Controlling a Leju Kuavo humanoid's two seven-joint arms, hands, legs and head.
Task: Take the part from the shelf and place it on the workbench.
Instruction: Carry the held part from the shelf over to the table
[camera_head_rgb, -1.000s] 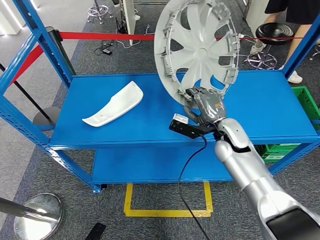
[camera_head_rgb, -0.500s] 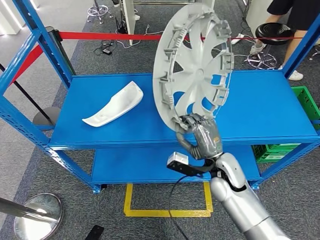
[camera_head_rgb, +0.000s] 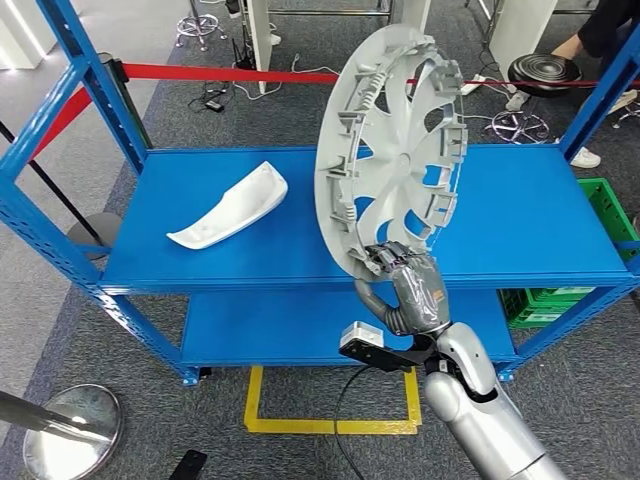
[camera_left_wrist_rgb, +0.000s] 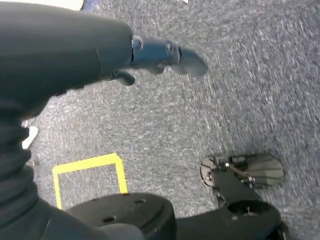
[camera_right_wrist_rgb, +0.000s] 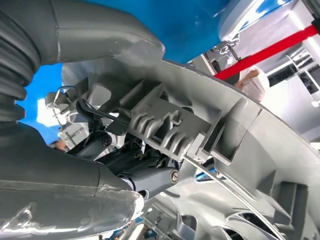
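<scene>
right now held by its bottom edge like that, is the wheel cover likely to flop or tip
Probably stiff: the wheel cover stands upright without sagging from the right hand gripping only its lower rim. Likely light, being thin open-spoked plastic. It may swing or tip, since most of it sits above the grip.

The round silver-grey plastic wheel cover (camera_head_rgb: 392, 150) hides part of the blue metal shelf (camera_head_rgb: 226, 255) behind it; the right hand (camera_head_rgb: 411, 290) covers its lower rim, its fingertips hidden
</scene>
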